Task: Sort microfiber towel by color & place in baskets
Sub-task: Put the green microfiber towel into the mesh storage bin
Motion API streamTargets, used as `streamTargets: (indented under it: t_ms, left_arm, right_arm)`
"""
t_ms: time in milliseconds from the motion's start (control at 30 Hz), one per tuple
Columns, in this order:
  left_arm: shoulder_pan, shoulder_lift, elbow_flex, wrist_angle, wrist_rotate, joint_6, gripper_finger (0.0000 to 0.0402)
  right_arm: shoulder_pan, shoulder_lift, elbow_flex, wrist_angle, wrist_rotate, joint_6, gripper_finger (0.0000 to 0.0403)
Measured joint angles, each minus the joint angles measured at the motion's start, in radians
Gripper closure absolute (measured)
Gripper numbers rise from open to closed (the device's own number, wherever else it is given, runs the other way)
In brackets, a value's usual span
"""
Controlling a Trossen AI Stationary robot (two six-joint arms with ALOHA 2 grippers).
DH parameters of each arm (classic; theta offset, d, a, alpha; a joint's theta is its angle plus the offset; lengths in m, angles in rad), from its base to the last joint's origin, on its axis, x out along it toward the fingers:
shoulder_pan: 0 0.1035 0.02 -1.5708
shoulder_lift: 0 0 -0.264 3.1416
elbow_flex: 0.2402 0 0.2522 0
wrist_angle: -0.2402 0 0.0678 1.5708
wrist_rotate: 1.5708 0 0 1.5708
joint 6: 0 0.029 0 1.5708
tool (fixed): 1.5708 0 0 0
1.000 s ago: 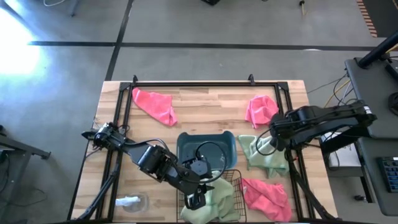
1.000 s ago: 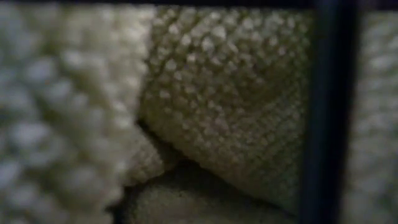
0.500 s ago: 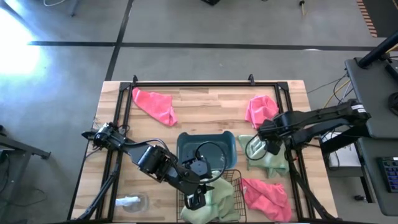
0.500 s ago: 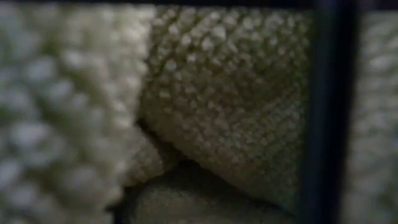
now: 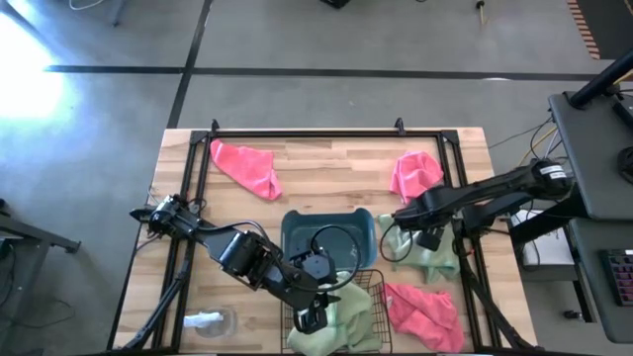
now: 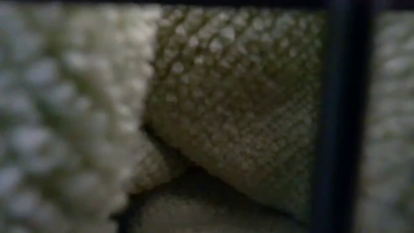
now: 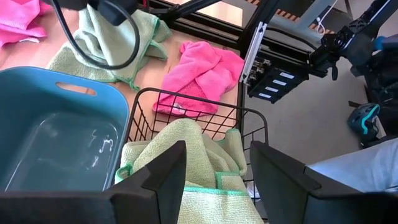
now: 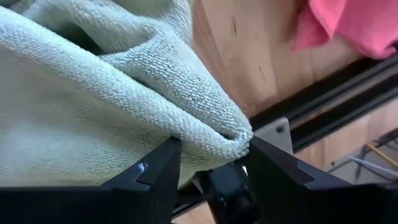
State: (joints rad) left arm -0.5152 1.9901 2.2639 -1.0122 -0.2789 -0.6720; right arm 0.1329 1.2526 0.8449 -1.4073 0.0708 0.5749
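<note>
Here, right gripper (image 5: pixel 404 220) over green towel (image 5: pixel 427 249) beside blue-grey bin (image 5: pixel 326 232), jaws spread, fold between them, not pinched. Left gripper (image 5: pixel 315 318) above wire basket (image 5: pixel 368 287), jaws released, green towel inside (image 7: pixel 186 155). Pink towels (image 5: pixel 247 166) (image 5: pixel 415 173) (image 5: pixel 423 309) out on worktop (image 5: pixel 336 168).

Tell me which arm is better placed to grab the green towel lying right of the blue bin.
The right. Its gripper is open with that green towel between its fingers, while the left gripper hovers over the wire basket.
</note>
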Motion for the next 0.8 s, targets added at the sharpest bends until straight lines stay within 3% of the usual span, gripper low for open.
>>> streamTargets:
  t_ms: [400, 800]
  left_arm:
    - [0.000, 0.000, 0.000, 0.000, 0.001, 0.000, 0.0239]
    - [0.000, 0.000, 0.000, 0.000, 0.001, 0.000, 0.0239]
  right_arm:
    - [0.000, 0.047, 0.000, 0.115, -0.026, -0.037, 0.0248]
    - [0.000, 0.046, 0.000, 0.139, -0.053, -0.052, 0.0334]
